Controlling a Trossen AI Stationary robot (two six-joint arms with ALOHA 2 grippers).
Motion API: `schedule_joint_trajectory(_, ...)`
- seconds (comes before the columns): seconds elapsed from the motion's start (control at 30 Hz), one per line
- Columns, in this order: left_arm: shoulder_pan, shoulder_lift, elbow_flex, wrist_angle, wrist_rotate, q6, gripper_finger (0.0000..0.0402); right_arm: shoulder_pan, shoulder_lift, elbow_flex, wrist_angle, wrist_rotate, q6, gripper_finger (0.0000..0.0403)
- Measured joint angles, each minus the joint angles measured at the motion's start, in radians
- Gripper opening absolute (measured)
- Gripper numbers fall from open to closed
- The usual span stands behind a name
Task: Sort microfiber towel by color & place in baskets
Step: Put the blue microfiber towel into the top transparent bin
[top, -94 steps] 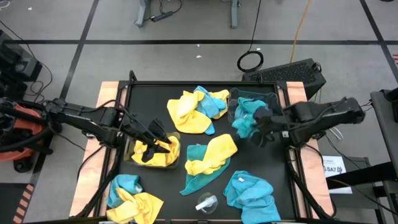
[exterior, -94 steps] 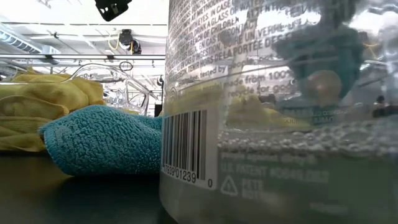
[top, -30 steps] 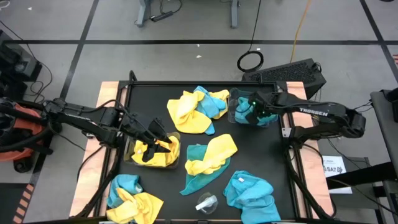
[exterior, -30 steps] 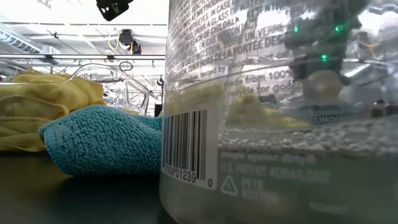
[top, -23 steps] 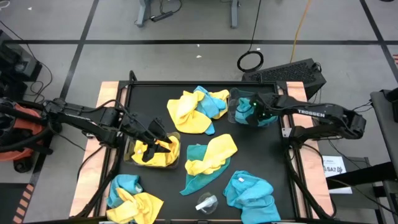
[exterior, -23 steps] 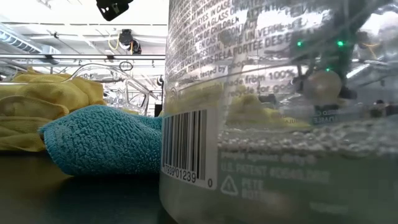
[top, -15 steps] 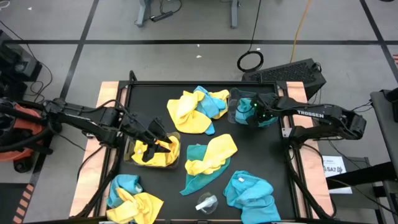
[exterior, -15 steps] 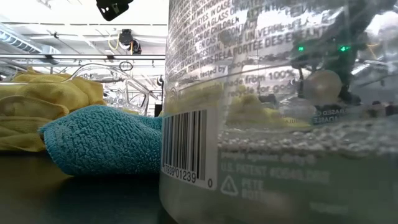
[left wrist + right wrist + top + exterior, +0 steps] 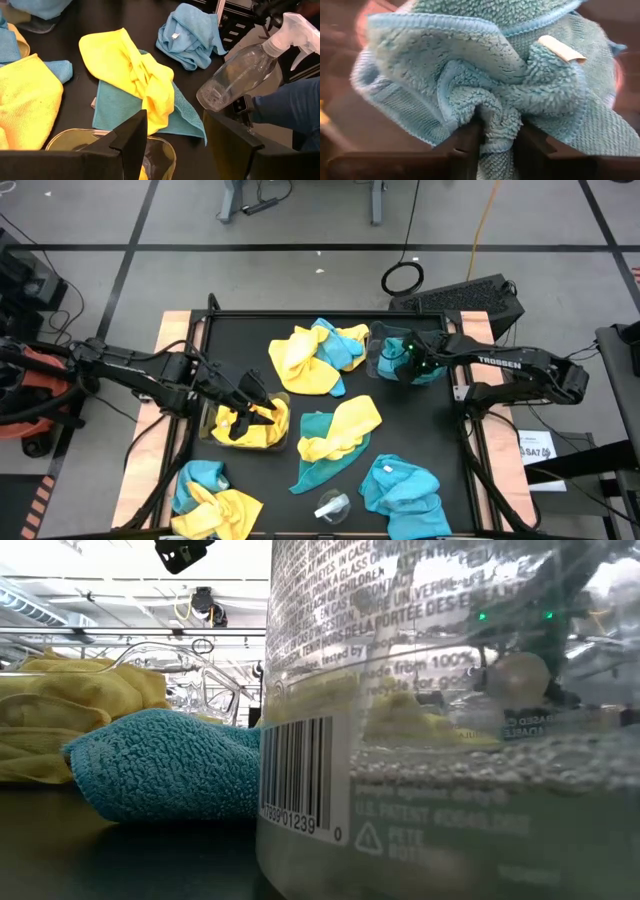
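Overhead, right gripper point(image 9: 404, 360) sits in a basket point(image 9: 378, 340); wrist view shows it pinching teal towel point(image 9: 485, 95).

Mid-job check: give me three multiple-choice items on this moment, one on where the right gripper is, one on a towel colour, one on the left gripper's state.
1. Where is the right gripper?
A. Over the right basket
B. Over the left basket
C. Off the table

2. What colour is the towel between its fingers?
A. Yellow
B. Teal
C. White

3. How is the left gripper, above the left basket?
A. Shut on a towel
B. Open, empty
C. Out of view

Key: 1 A, the high view shows it there. 2 B, right wrist view shows teal pile. 3 B, a clear gap between the fingers.
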Motion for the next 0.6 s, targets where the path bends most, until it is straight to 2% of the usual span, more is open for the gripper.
schedule_joint_trajectory(0.3,0.0,0.0,0.0,0.0,0.0,0.0,0.0199,0.001,-0.009,0.115,-0.019,-0.027,-0.013,0.0157)
schedule_joint_trajectory(0.6,0.0,0.0,0.0,-0.001,-0.011,0.001,0.0199,0.001,-0.058,0.287,-0.07,-0.022,-0.041,0.0188)
